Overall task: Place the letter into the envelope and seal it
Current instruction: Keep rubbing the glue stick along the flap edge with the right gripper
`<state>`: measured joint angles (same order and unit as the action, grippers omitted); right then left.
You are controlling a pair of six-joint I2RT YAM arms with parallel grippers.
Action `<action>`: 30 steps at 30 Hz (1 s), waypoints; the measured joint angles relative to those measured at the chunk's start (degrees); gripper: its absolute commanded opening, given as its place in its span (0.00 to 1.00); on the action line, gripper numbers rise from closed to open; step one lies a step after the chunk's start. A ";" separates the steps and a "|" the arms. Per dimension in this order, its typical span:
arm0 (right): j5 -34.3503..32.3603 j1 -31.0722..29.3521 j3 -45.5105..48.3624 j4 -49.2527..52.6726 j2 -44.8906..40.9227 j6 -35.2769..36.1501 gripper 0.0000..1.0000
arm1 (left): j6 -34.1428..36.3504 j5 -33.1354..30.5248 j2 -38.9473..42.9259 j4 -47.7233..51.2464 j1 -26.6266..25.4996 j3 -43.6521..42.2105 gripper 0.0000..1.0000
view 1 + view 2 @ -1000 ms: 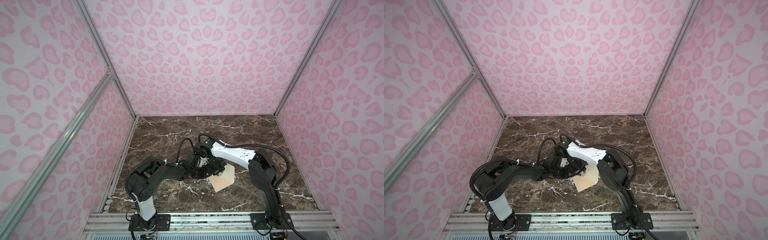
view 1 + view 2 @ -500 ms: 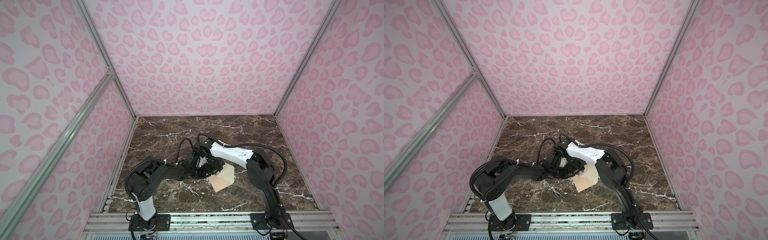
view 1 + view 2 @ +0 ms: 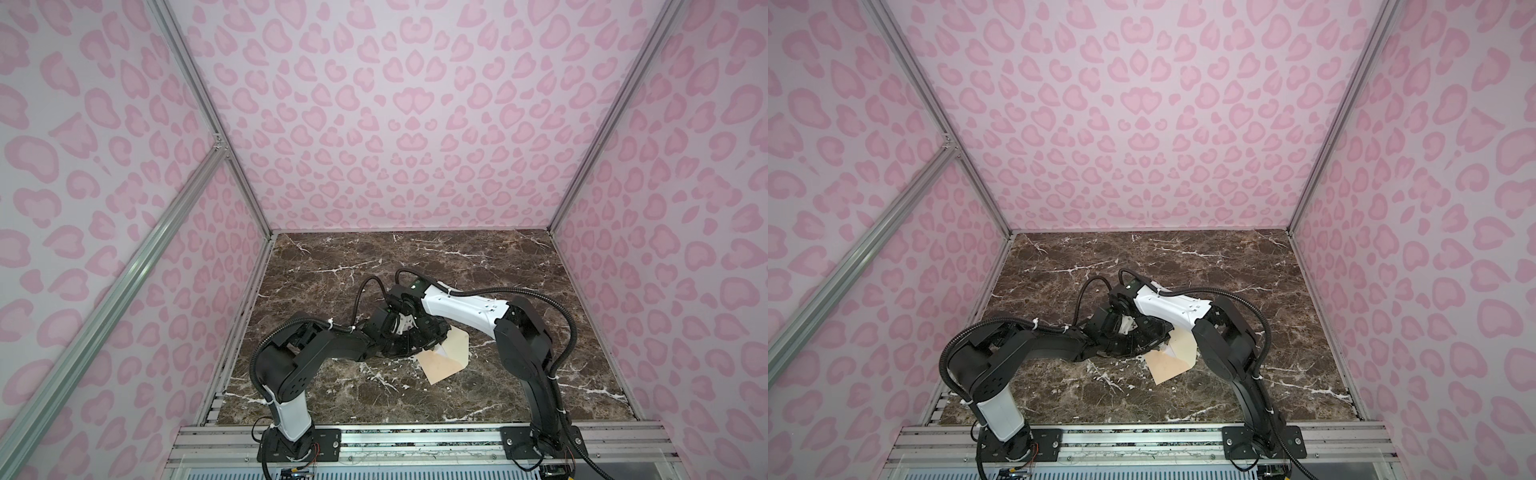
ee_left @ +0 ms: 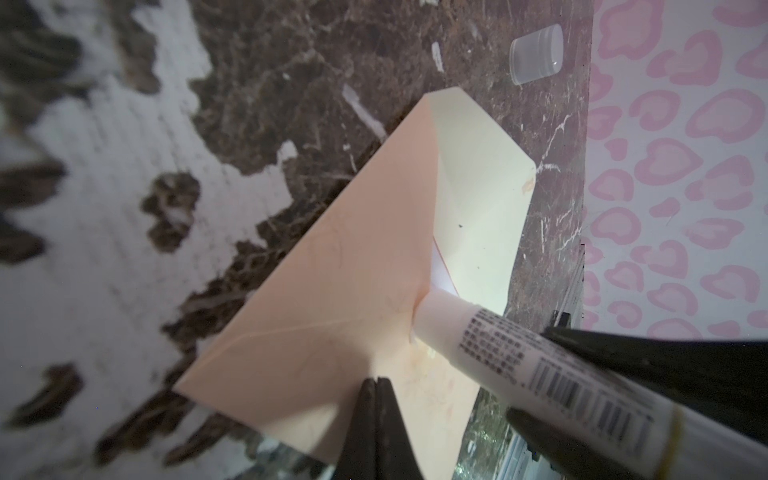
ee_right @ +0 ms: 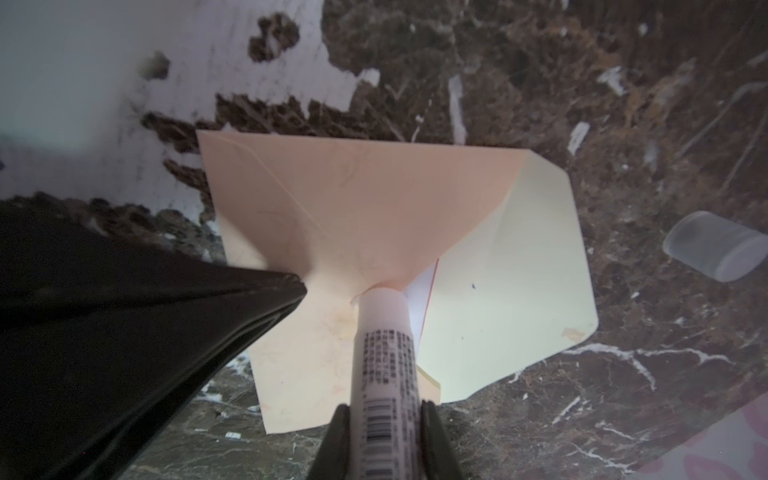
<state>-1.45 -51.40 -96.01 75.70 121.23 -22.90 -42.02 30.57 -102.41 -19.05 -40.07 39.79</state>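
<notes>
The peach-tan envelope (image 4: 332,291) (image 5: 353,199) lies on the marble table in both top views (image 3: 446,361) (image 3: 1169,361), its pale flap (image 5: 507,291) folded open. Only a white sliver of the letter (image 5: 419,295) (image 4: 439,270), with a red edge, shows at the envelope's mouth. My right gripper (image 5: 384,409) is shut on a white glue stick (image 5: 384,345) (image 4: 519,353), whose tip rests on the envelope by the mouth. My left gripper (image 4: 376,380) is shut with nothing in it, its tips on the envelope's body beside the stick.
A clear plastic cap (image 4: 536,54) (image 5: 712,245) lies on its side on the marble beyond the flap. Both arms (image 3: 332,345) (image 3: 461,309) crowd together over the envelope's left part in the top views. Pink patterned walls enclose the table.
The right arm's elbow has shifted slightly. The envelope and the left arm stay where they were.
</notes>
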 measured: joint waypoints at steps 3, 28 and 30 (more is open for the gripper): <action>0.07 -0.24 0.55 -0.28 -0.35 0.02 0.00 | 0.02 0.35 -0.11 -0.13 0.22 0.00 0.03; 1.66 -1.20 5.46 -2.03 -4.48 -0.04 0.00 | 0.00 2.27 -0.90 -0.94 0.74 0.02 0.04; 2.05 -1.20 5.99 -2.95 -4.63 -0.04 0.00 | 0.00 2.36 -0.92 -0.94 0.76 0.02 0.04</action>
<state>0.60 -52.60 -90.02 72.75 116.60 -22.94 -42.02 32.93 -103.33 -19.99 -39.31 39.81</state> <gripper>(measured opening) 0.211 0.049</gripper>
